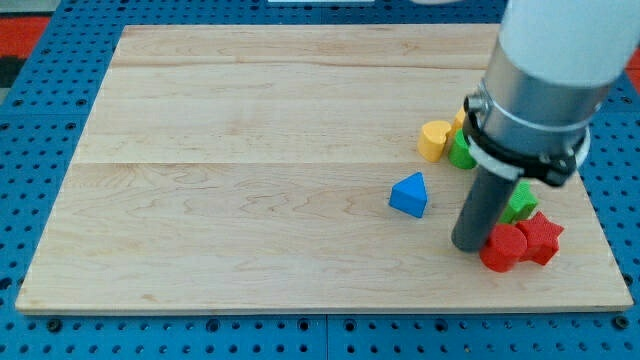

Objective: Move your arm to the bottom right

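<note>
We are resting our dark rod tip [466, 243] on the wooden counter [250, 150], touching the red cylinder block [503, 248]; no gripper exists here, and pushing right risks shoving the red star block [542, 236] off.

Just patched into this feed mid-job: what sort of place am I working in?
Most likely a robotics lab bench: a wooden board on a blue perforated base, small coloured blocks like the blue triangle, and my tip beside the red blocks.

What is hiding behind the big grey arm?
Behind the arm peek a yellow block and parts of green blocks. Any more is covered. My tip stands just left of the red blocks.
</note>
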Robot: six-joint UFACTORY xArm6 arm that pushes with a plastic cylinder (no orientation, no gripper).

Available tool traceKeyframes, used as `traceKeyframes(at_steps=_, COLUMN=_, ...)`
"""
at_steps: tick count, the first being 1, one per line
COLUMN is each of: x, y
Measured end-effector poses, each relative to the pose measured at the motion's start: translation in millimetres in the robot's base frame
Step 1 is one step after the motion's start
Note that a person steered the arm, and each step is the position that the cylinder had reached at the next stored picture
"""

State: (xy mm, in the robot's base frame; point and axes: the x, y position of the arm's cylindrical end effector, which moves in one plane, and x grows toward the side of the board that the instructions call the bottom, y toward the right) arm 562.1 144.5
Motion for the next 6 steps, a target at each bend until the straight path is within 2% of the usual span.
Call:
traceKeyframes(at_steps=2, x=27.0, y=0.2)
traceKeyframes(at_steps=4, x=30.8, y=59.2)
traceKeyframes(at_steps=5, x=53.9, y=42.6)
traceKeyframes(at_steps=6, x=50.5, y=97.9)
